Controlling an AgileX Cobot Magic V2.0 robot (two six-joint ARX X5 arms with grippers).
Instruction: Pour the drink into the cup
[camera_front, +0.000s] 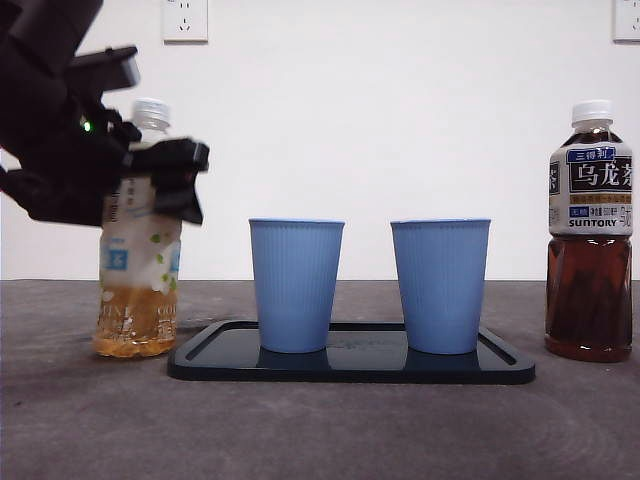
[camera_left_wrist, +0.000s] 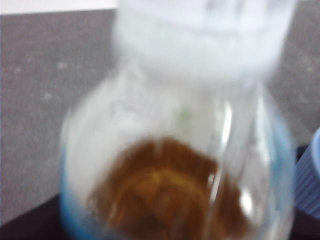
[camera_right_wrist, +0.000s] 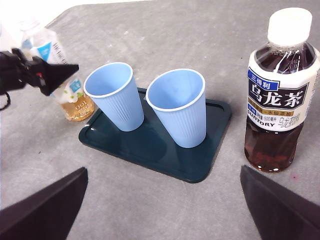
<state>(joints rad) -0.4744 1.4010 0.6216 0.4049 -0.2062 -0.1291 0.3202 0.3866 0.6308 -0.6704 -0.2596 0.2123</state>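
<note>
A clear bottle of pale amber drink (camera_front: 138, 300) with a white cap stands on the table at the left. My left gripper (camera_front: 172, 178) is open around its upper part, one jaw across the label. The bottle stays upright on the table. Blurred and very close, this bottle (camera_left_wrist: 165, 190) fills the left wrist view. Two empty blue cups (camera_front: 295, 285) (camera_front: 440, 285) stand upright on a dark tray (camera_front: 350, 372). In the right wrist view the bottle (camera_right_wrist: 75, 105) and the left gripper (camera_right_wrist: 55, 71) sit beyond the cups (camera_right_wrist: 112, 95) (camera_right_wrist: 180, 107). My right gripper (camera_right_wrist: 160, 210) hangs open above the table, holding nothing.
A capped bottle of dark oolong tea (camera_front: 590, 250) (camera_right_wrist: 280, 100) stands upright to the right of the tray (camera_right_wrist: 165, 160). A white wall with power sockets (camera_front: 185, 20) closes off the back.
</note>
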